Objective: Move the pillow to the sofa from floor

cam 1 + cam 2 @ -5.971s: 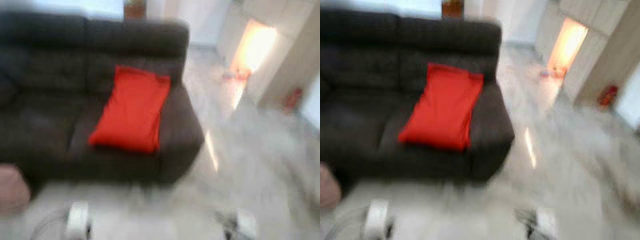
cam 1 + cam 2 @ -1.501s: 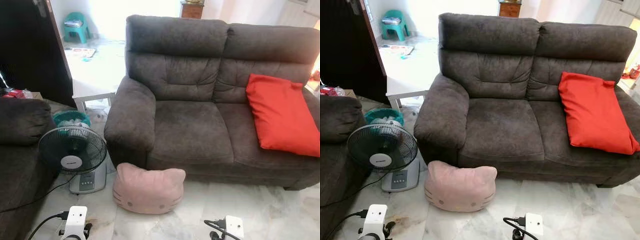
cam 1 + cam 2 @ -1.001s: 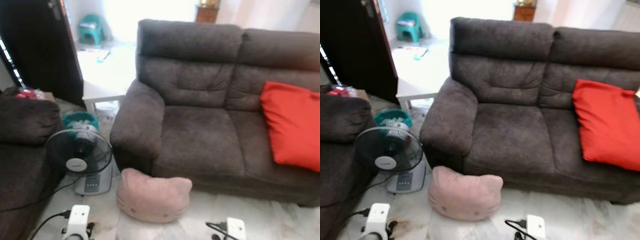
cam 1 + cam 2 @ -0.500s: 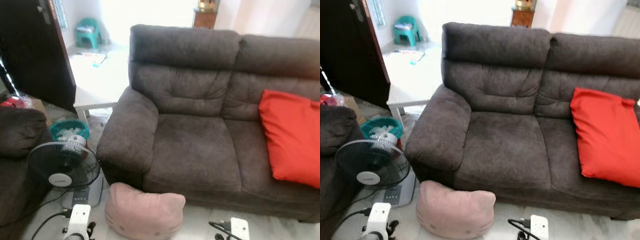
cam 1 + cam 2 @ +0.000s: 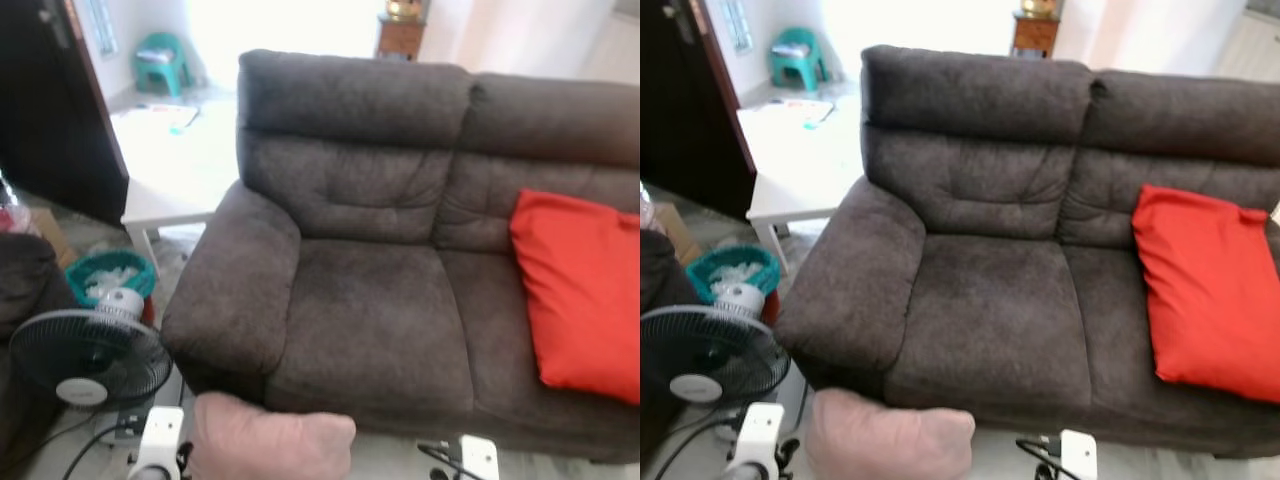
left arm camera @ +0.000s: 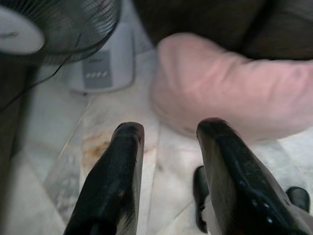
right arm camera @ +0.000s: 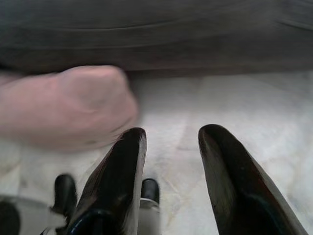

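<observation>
I'm looking down at the dark grey sofa (image 5: 400, 250), two seats wide, its fuzzy fabric creased and tufted across the back cushions. The seat nearest my left arm is bare, a broad soft rectangle bounded by the fat rounded armrest (image 5: 235, 290). The far seat carries a red cushion (image 5: 580, 295), smooth and plump, leaning against the backrest. The pink pillow (image 5: 270, 440) sits on the floor, right up against the sofa's front edge below the armrest, soft and matte with a rounded corner poking up.

My left gripper (image 6: 166, 132) hangs low over the pale marble tiles (image 6: 63, 161), its two glossy black fingers spread apart with nothing between them; the pillow bulges just beyond the tips, and a brownish stain marks the tile under the left finger. My right gripper (image 7: 168, 137) is likewise parted and empty above the stone floor, the pillow's blurry pink edge off to one side and the sofa's base running across ahead.

To my left stands a black-caged fan (image 5: 85, 360) on a white base, close beside the pillow, with a teal basket (image 5: 100, 275) behind it and a low white table (image 5: 165, 195) beyond that. Open floor lies in front of the sofa to the pillow's right.
</observation>
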